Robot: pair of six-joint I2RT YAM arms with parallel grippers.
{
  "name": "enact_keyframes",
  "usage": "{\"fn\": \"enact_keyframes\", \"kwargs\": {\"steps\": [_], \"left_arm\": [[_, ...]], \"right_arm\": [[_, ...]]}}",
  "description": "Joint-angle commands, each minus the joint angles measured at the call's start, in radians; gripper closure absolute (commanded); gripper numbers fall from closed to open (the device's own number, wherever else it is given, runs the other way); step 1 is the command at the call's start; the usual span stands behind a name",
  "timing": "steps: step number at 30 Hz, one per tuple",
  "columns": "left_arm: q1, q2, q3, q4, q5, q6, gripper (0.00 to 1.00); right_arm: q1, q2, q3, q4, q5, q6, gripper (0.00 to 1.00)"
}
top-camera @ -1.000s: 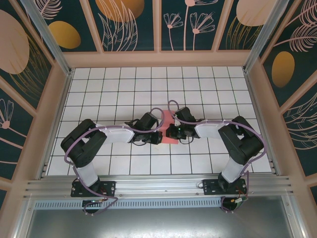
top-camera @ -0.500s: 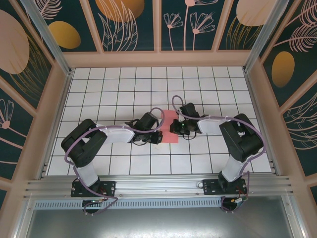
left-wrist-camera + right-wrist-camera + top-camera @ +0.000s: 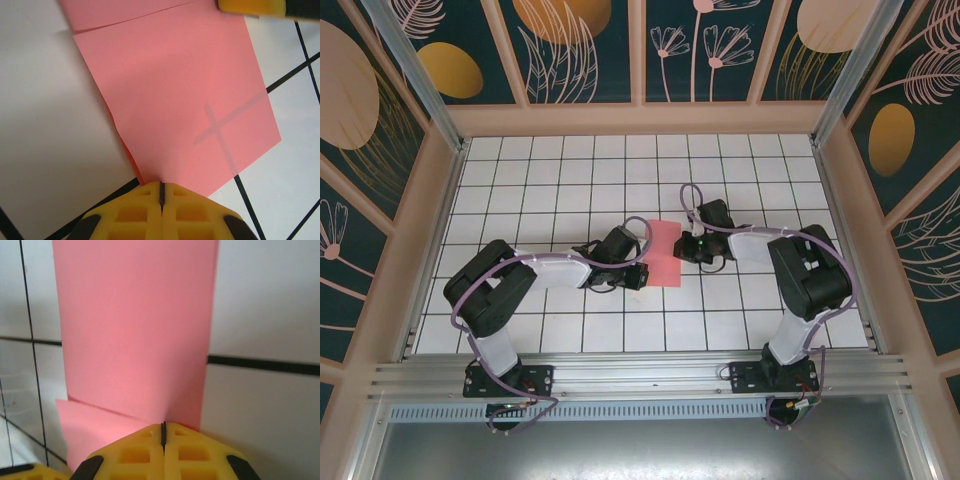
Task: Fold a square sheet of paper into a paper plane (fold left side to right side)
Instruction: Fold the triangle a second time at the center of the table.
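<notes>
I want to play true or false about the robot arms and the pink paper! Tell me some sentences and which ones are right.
1. The thin pink-red paper sheet lies on the white grid-tiled table. True.
2. The left claw and the right claw are both wide open. False: both are shut, with their fingers pressed together.
3. The paper sits between the two claws. True.
4. The paper is a pointed plane shape. False: it is a rectangle with one layer folded over another.
5. The claw fingers are yellow. True.
</notes>
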State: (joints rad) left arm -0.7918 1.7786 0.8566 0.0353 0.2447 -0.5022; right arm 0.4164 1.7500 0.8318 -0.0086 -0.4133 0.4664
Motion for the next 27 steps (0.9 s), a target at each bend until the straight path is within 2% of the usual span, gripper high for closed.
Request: {"fn": "enact_keyframes", "kwargs": {"steps": [1, 5, 8, 13, 19, 27], "left_arm": [[0.006, 0.022, -0.036, -0.090, -0.041, 0.010, 1.00], [0.006, 0.014, -0.027, -0.086, -0.035, 0.007, 1.00], [0.006, 0.006, -0.022, -0.086, -0.036, 0.007, 1.00], [0.006, -0.001, -0.017, -0.089, -0.035, 0.007, 1.00], [0.007, -0.015, -0.002, -0.091, -0.024, 0.005, 0.99], [0.006, -0.050, 0.055, -0.056, 0.076, -0.018, 0.97]], "right_arm": [[-0.023, -0.028, 0.028, -0.014, 0.052, -0.031, 1.00], [0.019, -0.121, 0.001, -0.020, 0.053, -0.016, 1.00], [0.059, -0.142, -0.038, 0.032, -0.007, 0.033, 1.00], [0.120, -0.078, -0.043, 0.083, -0.033, 0.079, 1.00], [0.109, -0.011, -0.018, 0.023, 0.012, 0.063, 1.00], [0.102, 0.042, 0.009, -0.047, 0.032, 0.048, 1.00]]}}
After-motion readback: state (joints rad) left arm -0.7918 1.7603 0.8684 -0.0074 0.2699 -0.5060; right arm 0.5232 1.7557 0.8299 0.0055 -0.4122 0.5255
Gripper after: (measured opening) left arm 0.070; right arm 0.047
